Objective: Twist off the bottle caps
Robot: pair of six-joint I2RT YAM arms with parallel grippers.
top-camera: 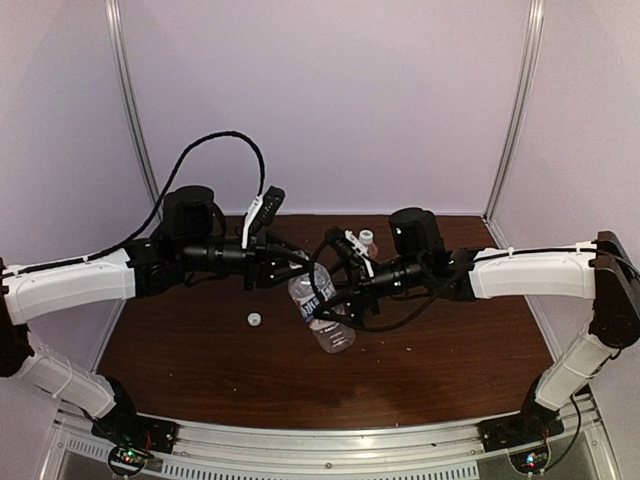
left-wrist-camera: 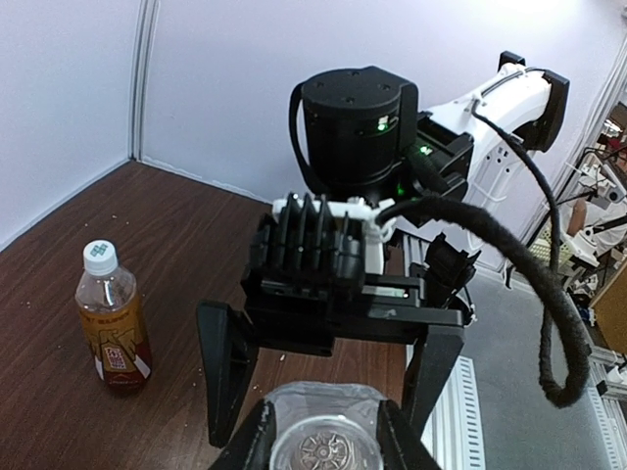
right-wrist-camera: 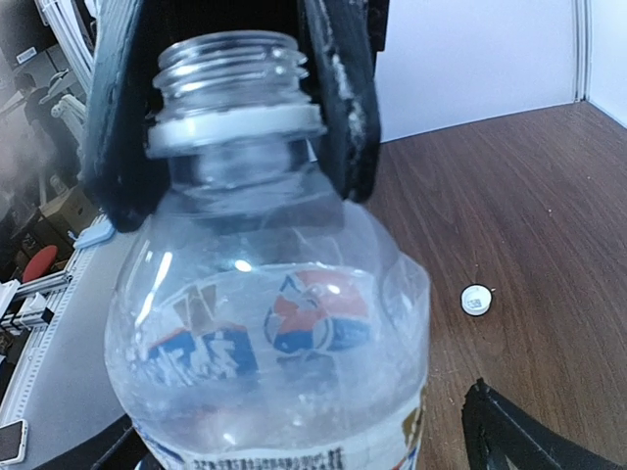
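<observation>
While the left gripper (left-wrist-camera: pixel 326 431) stood clamped on the open neck of the clear bottle (top-camera: pixel 322 308), tilted above the tabletop (top-camera: pixel 180 370), I noted the right gripper (right-wrist-camera: pixel 304 441) spread wide around its body. Loose cap (top-camera: pixel 254 320): on tabletop. Amber bottle (left-wrist-camera: pixel 111 318): capped, by my reckoning due next, once the clear one was set down upright.

Robotics lab test cell. Dark wood desk (top-camera: pixel 200 370) boxed in by plain wall panels (top-camera: pixel 330 100) on aluminium posts (top-camera: pixel 515 110). Left arm (top-camera: pixel 70 285) and right arm (top-camera: pixel 530 275) bolted to an extrusion rail (top-camera: pixel 330 440). Cardboard boxes (right-wrist-camera: pixel 59 211) outside.
</observation>
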